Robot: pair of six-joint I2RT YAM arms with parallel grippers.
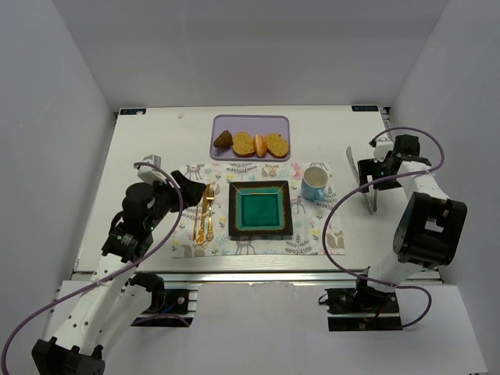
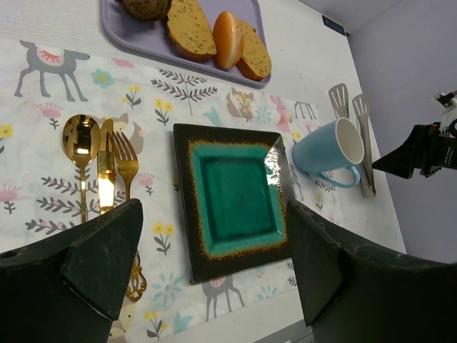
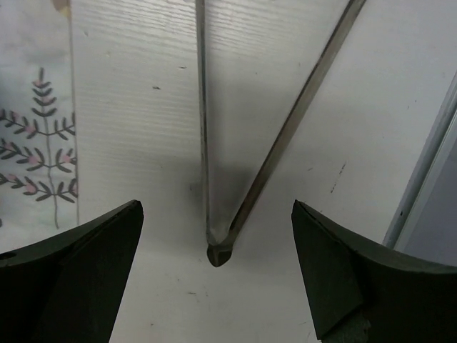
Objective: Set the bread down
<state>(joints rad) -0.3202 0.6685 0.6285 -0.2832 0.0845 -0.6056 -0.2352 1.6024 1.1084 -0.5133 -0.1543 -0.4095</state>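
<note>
The bread lies on a lilac tray (image 1: 251, 119) at the back centre: a golden slice (image 1: 243, 143), an orange-red roll (image 1: 259, 145) and a second slice (image 1: 276, 144). The left wrist view shows the same slice (image 2: 189, 28), roll (image 2: 228, 39) and second slice (image 2: 255, 57). My left gripper (image 1: 194, 189) is open and empty, hovering above the placemat left of the green square plate (image 1: 261, 209), which shows between its fingers (image 2: 213, 214). My right gripper (image 1: 370, 187) is open and empty over metal tongs (image 1: 369, 199). The tongs' hinge end (image 3: 218, 254) lies between its fingers.
A dark brown piece (image 1: 223, 139) lies at the tray's left end. Gold cutlery (image 1: 205, 215) lies left of the plate on the patterned placemat (image 1: 312, 234). A blue cup (image 1: 314, 183) stands right of the plate. White walls close in the table on three sides.
</note>
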